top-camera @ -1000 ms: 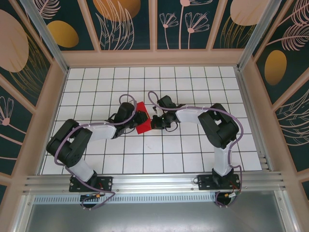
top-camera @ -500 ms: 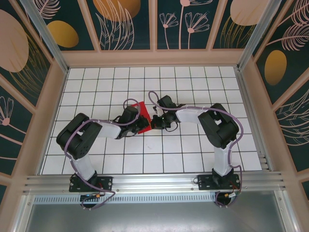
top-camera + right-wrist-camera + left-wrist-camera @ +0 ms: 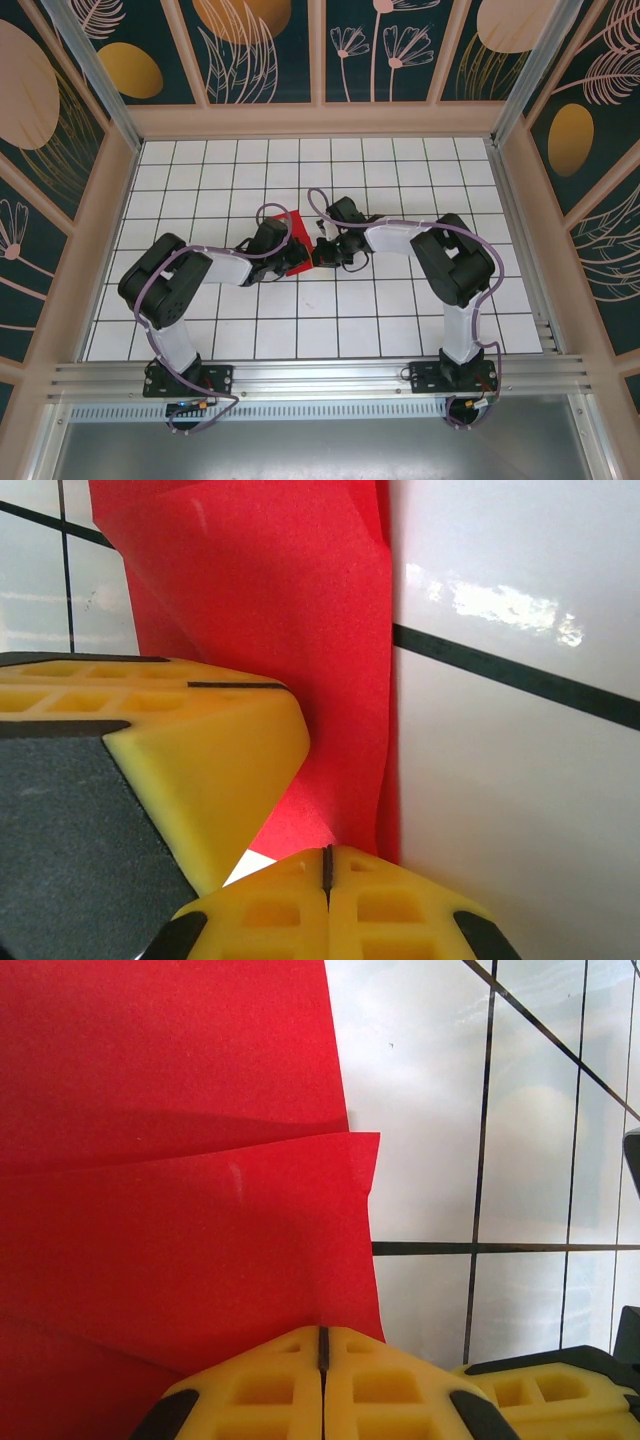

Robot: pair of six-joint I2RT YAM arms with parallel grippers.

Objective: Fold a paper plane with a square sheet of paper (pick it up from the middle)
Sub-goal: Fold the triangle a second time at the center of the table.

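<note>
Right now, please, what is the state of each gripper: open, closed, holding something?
Left gripper: closed, pinching the red paper at its edge.
Right gripper: closed, pinching the same red paper.

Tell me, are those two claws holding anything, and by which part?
Both pinch the red paper: the left gripper is shut on a folded layer close to its edge, and the right gripper is shut on the paper's edge.
</note>
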